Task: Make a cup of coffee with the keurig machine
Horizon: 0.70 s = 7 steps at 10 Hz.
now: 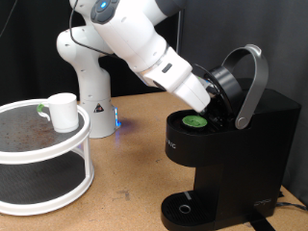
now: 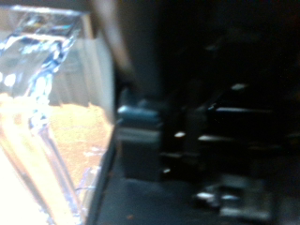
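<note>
The wooden tabletop [image 1: 135, 135] is seen in the exterior view, with the white robot arm [image 1: 135, 43] reaching down from twelve o'clock towards three o'clock. The keurig machine [image 1: 236, 154] stands at four o'clock, its grey arched lid handle [image 1: 252, 82] raised and its brew chamber open. A round two-tier white stand [image 1: 48, 183] is placed at eight o'clock. The cup [image 1: 63, 112] rests on the stand's upper tier, well apart from the machine. The claw [image 1: 223, 104] is pressed in beside the raised lid; whether it is wide or narrow cannot be told. A green-topped pod [image 1: 195, 121] sits in the chamber. The wrist view is dark and blurred.
</note>
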Motion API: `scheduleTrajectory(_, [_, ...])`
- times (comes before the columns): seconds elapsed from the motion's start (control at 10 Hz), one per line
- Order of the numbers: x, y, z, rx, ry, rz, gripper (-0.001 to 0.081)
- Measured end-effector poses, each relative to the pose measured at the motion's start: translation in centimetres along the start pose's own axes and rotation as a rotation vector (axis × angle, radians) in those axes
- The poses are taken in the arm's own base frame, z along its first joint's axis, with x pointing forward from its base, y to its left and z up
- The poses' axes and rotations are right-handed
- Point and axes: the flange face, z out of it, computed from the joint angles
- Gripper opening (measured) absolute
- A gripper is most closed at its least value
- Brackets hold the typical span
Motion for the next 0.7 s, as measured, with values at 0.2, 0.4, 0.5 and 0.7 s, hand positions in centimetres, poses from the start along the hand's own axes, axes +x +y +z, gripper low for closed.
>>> scheduleTrajectory(0.2, [-0.5,-0.2,0.6,0.007,-0.01,0.004,0.0807])
scheduleTrajectory(0.4, [0.2,0.0,0.1,-0.09,0.083,-0.009,0.0807])
scheduleTrajectory(0.5, [0.6,-0.3,-0.6,-0.124,0.131,-0.02,0.0807])
scheduleTrajectory(0.7, [0.7,-0.9,-2.7,-0.142,0.156,-0.045,0.0807])
